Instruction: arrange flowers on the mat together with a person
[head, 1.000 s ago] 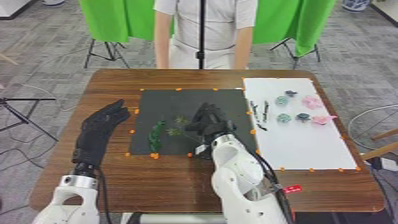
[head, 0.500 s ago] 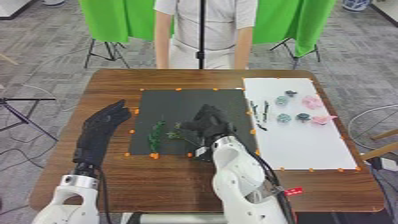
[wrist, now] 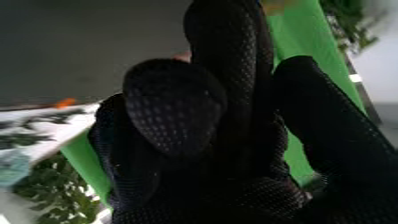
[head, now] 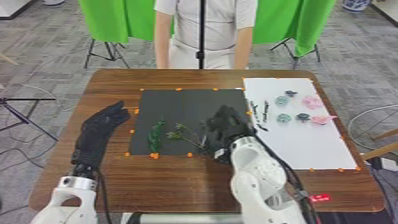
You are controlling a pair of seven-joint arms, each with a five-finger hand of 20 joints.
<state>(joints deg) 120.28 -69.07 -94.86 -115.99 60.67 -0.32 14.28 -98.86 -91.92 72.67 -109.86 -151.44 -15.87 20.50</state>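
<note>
A robot's black-gloved right hand hovers by the right edge of the dark mat, its fingers curled closed, with no flower visible in their grip. The left hand, fingers straight, is beside the mat's left edge, above the brown table.

Two green sprigs lie on the mat: a leafy sprig toward its near left corner and a branching sprig between that one and the right hand. Whether the second's stem touches the glove cannot be told.

On the white sheet, toward its far half, are two pink flowers, four small green or dark rosettes and at least two thin stems, their exact number hard to make out.
</note>
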